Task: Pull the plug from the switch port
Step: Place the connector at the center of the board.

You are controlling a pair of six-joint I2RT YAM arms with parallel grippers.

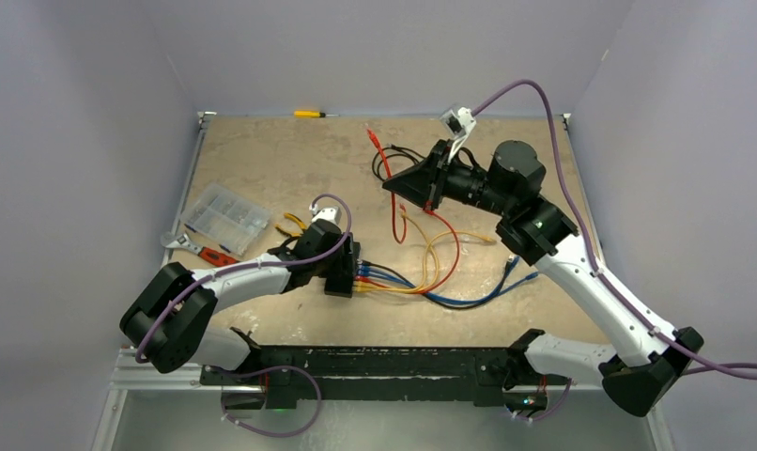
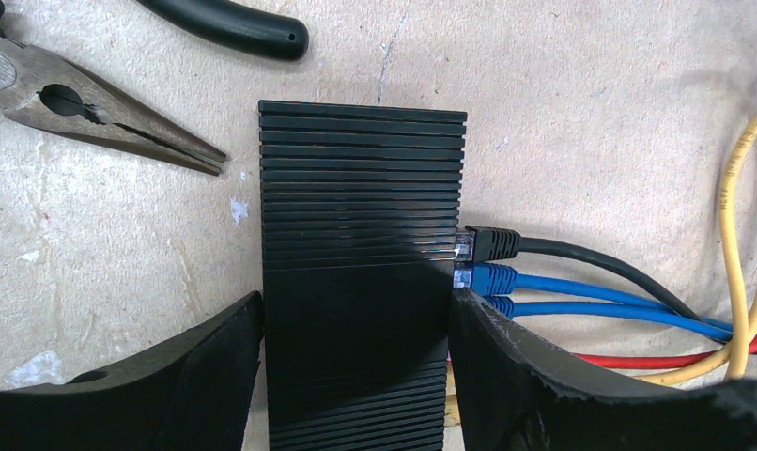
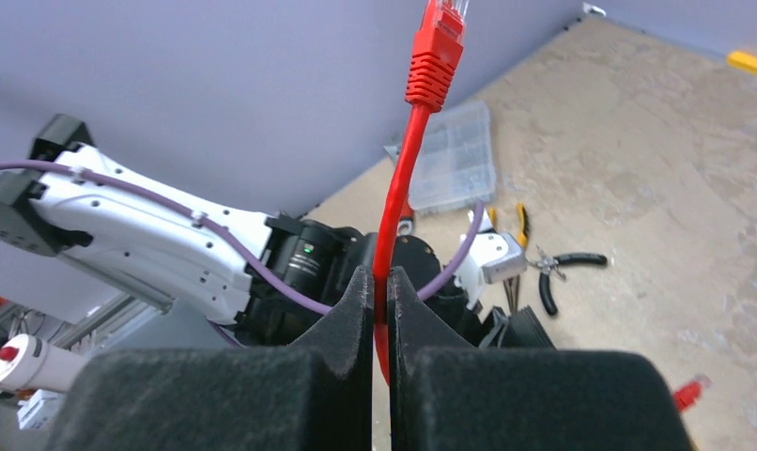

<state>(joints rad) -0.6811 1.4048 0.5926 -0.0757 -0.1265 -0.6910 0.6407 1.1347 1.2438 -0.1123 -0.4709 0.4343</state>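
The left fingers [image 2: 534, 376] clamp the switch [image 2: 361, 235] on the desk [image 2: 591, 113]. The right fingers [image 3: 351, 319] pinch the red cable [image 3: 398, 188], its plug [image 3: 436, 47] well away from the switch. Hold the switch down firmly and draw the cable off without snagging its neighbours.

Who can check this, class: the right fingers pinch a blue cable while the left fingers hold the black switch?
Wrong colour: the right wrist view shows the right fingers pinching a red cable. The left fingers do hold the black switch.
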